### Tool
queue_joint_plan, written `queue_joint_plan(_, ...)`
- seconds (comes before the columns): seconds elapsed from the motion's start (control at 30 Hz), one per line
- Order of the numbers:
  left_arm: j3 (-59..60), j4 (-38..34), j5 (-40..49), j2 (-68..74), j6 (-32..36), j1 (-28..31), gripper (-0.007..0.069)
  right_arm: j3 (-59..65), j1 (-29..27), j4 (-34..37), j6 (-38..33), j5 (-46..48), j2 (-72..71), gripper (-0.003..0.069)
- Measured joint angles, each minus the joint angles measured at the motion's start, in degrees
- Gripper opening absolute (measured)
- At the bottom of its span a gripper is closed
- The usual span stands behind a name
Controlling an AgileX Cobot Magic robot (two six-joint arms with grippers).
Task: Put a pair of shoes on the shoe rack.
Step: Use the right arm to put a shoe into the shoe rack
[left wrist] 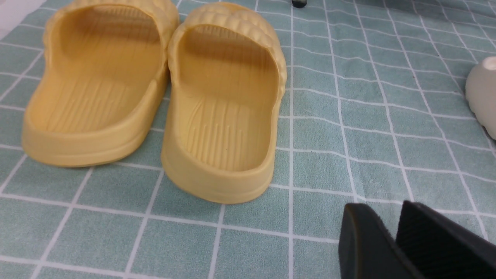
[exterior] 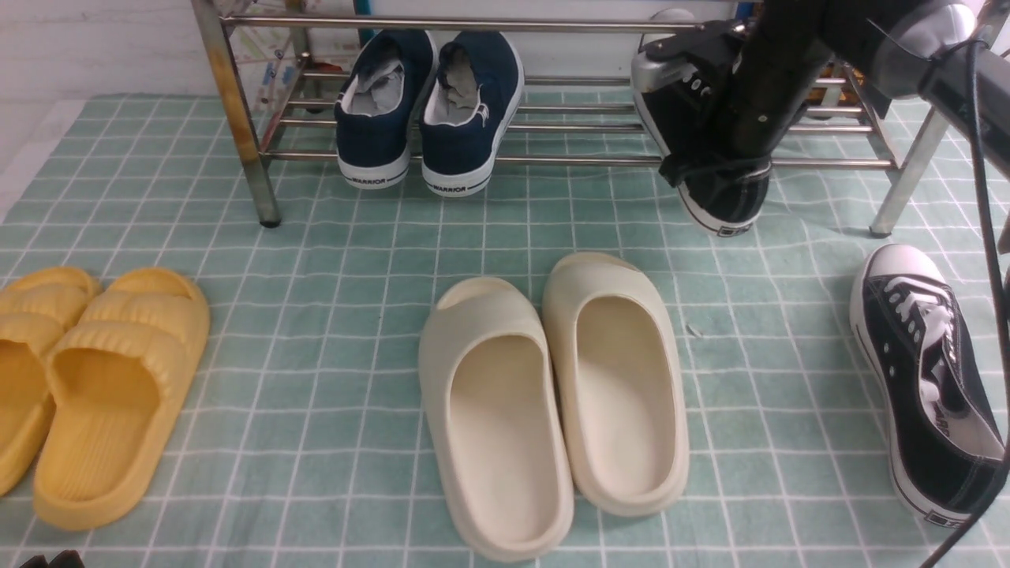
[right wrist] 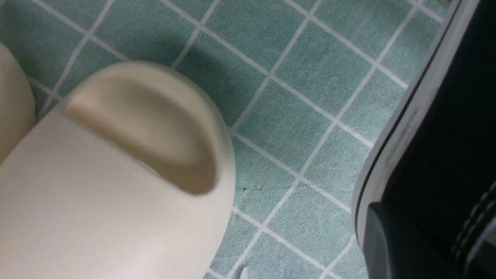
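The right gripper (exterior: pixel 720 167) is clamped on the heel end of the first sneaker (exterior: pixel 722 207), which sits directly under it at the right part of the shoe rack (exterior: pixel 552 160); the heel hangs tilted down over the rack's front lower tube, above the green checked cloth (exterior: pixel 331 237); the arm covers the front of the shoe, so whether the toe rests on the tubes cannot be told. In the right wrist view one dark finger (right wrist: pixel 407 248) presses against the black canvas beside the white sole, with the cloth showing below it. The second sneaker (exterior: pixel 923 379) stands upright on its sole near the right edge of the cloth, toe toward the rack, well apart from both grippers. The left gripper (left wrist: pixel 381 211) hangs low near the left edge of the cloth; its pads stand slightly apart with nothing between them; the yellow slides (left wrist: pixel 221 112) lie just ahead of it. A pair of navy shoes (exterior: pixel 426 110) stands on the left part of the rack; the cream slides (exterior: pixel 552 394) sit side by side in the middle of the cloth.
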Motion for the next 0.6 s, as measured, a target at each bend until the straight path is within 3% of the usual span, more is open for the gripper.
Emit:
queue_joint_plan(0.3,0.00,0.00,0.00,0.00,0.00,0.04,0.0164,0.00,-0.61,1.00,0.16,-4.93,0.54,0.0039)
queue_joint_plan(0.5,0.00,0.00,0.00,0.00,0.00,0.04,0.0169,-0.28,-0.68,1.52,1.26,-9.23,0.54,0.0141)
queue_joint_plan(0.6,0.00,0.00,0.00,0.00,0.00,0.04,0.0173,-0.51,-0.79,0.90,2.68,-11.05,-0.07,0.0260)
